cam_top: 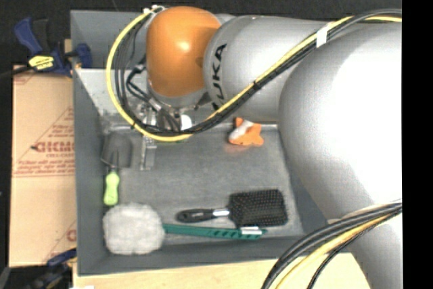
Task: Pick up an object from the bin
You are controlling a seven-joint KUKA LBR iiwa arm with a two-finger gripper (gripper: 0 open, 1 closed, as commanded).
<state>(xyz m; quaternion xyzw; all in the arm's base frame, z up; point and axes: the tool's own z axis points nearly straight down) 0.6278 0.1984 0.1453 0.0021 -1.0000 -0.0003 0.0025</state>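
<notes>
Right, we're looking down into the grey metal bin point(86, 145), and the silver KUKA arm point(338, 98) sweeps in from the right across much of the upper half. Its orange cover point(177, 51) sits above the bin's far left part, with yellow and black cables point(128, 57) looping round it. Under that cover the jaws hang low over the bin floor, towards the far left corner. Whether they stand wide or narrow I cannot tell, because the wrist hardware and cables crowd that spot.

Just to the left of the jaws, close to the left wall, lies the dark grey blade of a small trowel. It is the item nearest them, and I cannot tell whether they touch it.

Moving down the left wall, there's the trowel's lime-green handle point(111, 188) lying lengthwise, joined to the blade. Right below it, in the near left corner, sits a white fluffy duster head point(132, 228), and its teal handle point(213, 232) runs off to the right along the near wall.

Just above that handle and roughly parallel to it lies a black hairbrush point(257, 208), bristles up, its grip pointing left.

Over by the arm's edge, mid-bin, there's a small orange and white toy point(245, 133), well apart from the jaws.
</notes>
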